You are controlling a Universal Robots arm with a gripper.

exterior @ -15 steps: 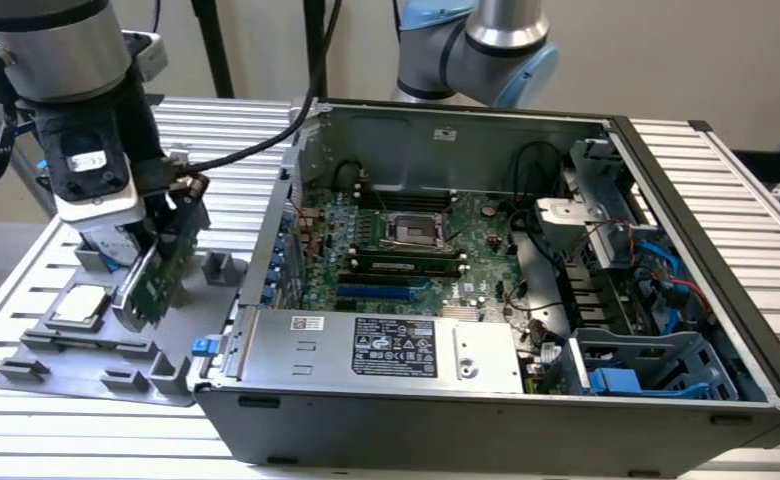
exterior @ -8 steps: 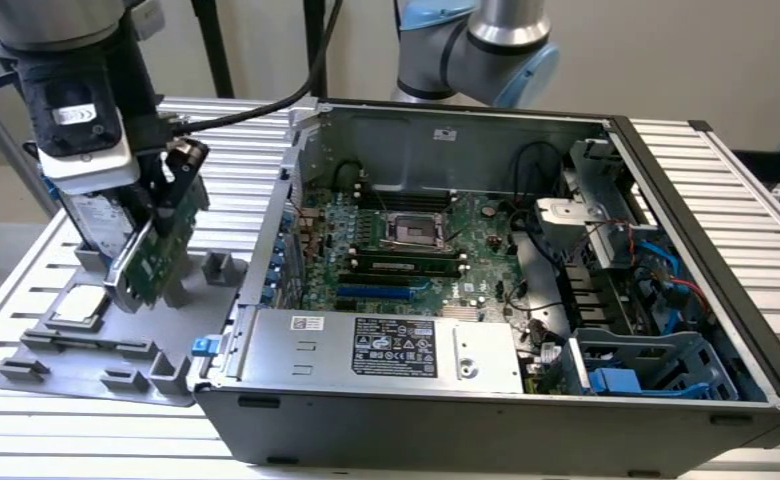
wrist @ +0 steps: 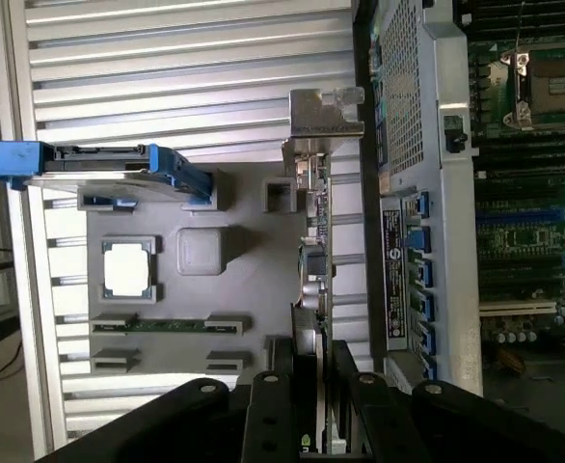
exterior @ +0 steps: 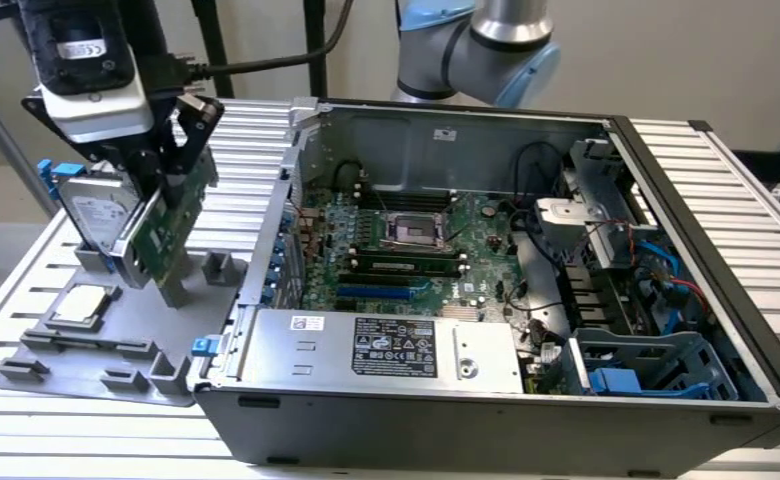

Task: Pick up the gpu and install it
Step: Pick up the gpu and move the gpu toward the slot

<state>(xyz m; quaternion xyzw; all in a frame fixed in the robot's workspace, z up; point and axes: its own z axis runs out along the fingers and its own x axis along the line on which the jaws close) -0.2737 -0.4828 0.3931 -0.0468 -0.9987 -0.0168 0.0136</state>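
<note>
Beside the open case (exterior: 497,405), at the grey holder (exterior: 90,355), the pincer (wrist: 313,365) is clenched on the gpu (exterior: 163,235), which is not yet installed.

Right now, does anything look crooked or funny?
Nothing looks spilled or broken. The gpu, clamped in the end effector, seems to lean slanted above the grey holder tray at the exterior view's left, instead of standing straight.

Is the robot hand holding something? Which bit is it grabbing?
Yes. The gripper pinches the gpu by its upper edge, with one finger on each face.
</note>
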